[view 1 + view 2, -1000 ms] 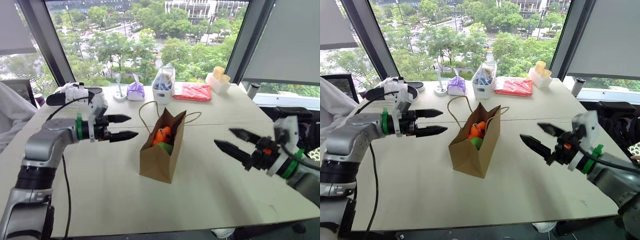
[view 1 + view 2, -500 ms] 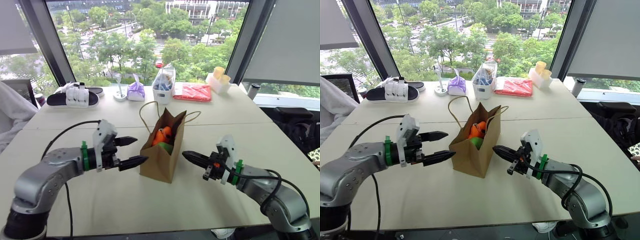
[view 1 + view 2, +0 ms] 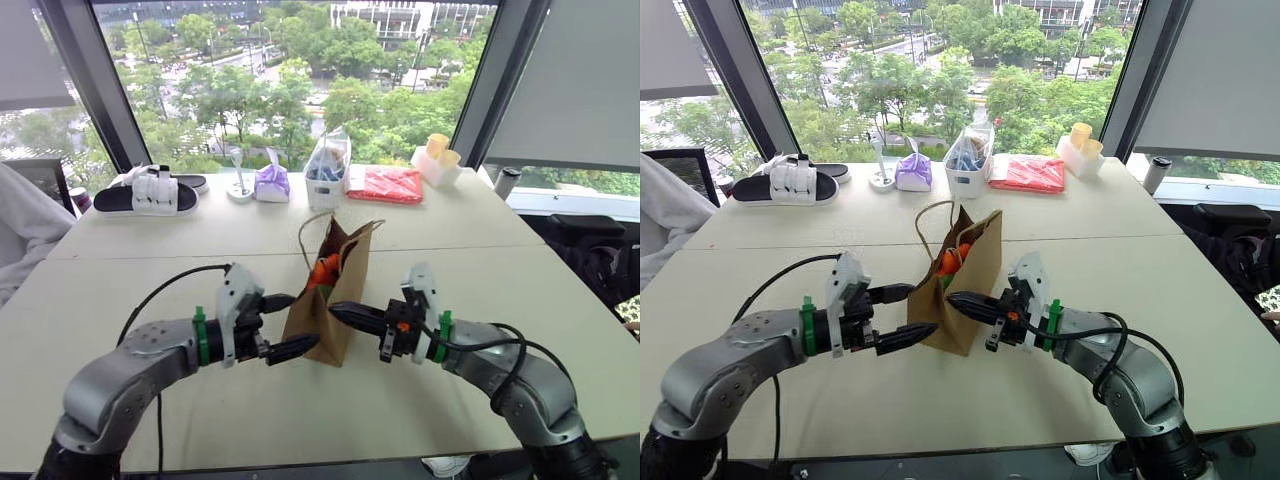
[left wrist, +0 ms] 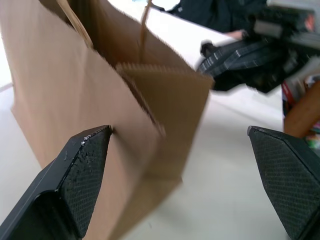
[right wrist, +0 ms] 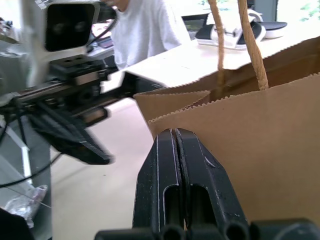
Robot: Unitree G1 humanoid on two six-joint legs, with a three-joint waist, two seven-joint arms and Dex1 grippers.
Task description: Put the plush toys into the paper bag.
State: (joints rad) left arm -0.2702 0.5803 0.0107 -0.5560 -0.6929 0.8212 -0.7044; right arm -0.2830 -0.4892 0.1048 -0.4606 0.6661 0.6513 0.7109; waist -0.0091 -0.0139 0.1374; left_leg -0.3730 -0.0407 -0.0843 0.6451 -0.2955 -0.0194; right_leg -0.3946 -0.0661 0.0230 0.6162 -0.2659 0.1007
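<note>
Centrally, paper bag (image 3: 322, 318) on worktop (image 3: 480, 250), orange plush toy (image 3: 322, 271) inside; left hand (image 3: 291, 324) wide open, straddling bag corner; right hand (image 3: 338, 311) closed, empty, against bag side.

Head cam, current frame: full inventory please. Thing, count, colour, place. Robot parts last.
brown kraft paper bag: 1, brown with tan loop handles, standing mid-table between the two grippers
orange plush toy: 1, orange, inside the bag's open top
black and white slippers: 2, far left table edge
purple pouch: 1, purple, far edge by the window
clear plastic bag of items: 1, clear, beside the pouch
red packet: 1, red, far edge
yellow cups: 2, yellow, far right corner
white table: 1, white
left gripper: 1, black, open, at the bag's left side
right gripper: 1, black, shut, against the bag's right side
</note>
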